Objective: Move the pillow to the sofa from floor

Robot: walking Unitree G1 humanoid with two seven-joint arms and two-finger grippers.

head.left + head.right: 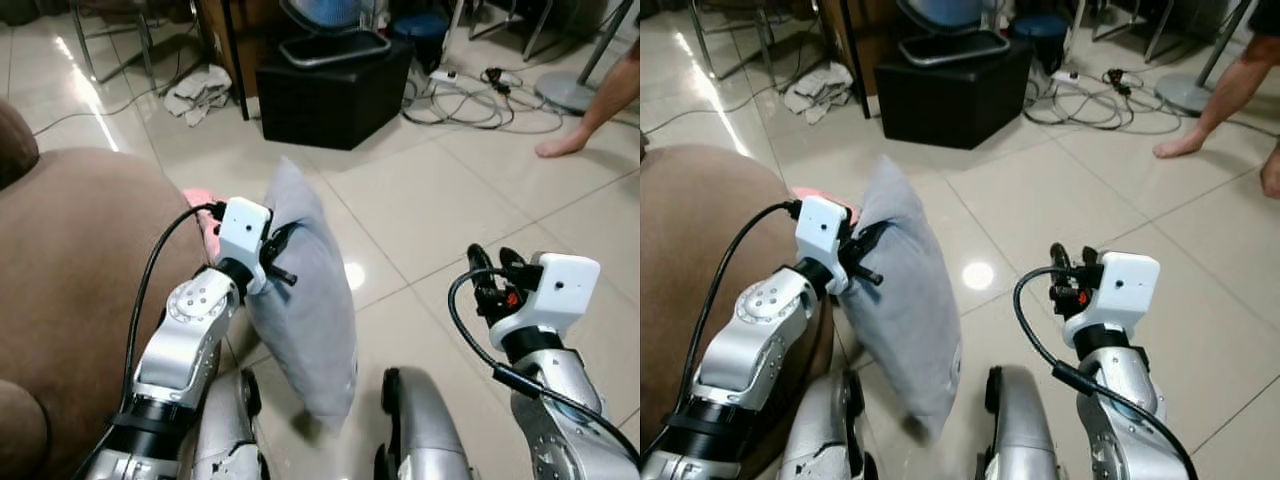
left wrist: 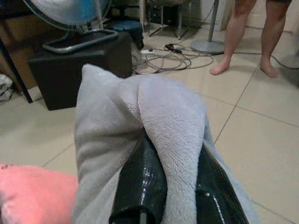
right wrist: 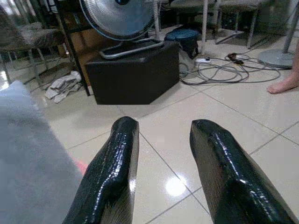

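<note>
A grey pillow [image 1: 305,300] hangs upright above the tiled floor, held at its upper edge by my left gripper [image 1: 283,252], which is shut on it. In the left wrist view the grey fabric [image 2: 159,121] is pinched between the two black fingers [image 2: 140,186]. The brown sofa [image 1: 70,280] fills the left side, right beside the pillow. A pink cushion [image 1: 203,205] lies on the floor beside the sofa behind the gripper. My right gripper [image 1: 495,262] hovers at the right, away from the pillow, open with nothing between its fingers [image 3: 117,172].
A black box [image 1: 335,85] carrying a fan stands ahead on the floor. Cables [image 1: 480,100] and a power strip trail to its right. A person's bare foot [image 1: 560,145] is at the far right. A crumpled cloth [image 1: 198,92] lies near chair legs.
</note>
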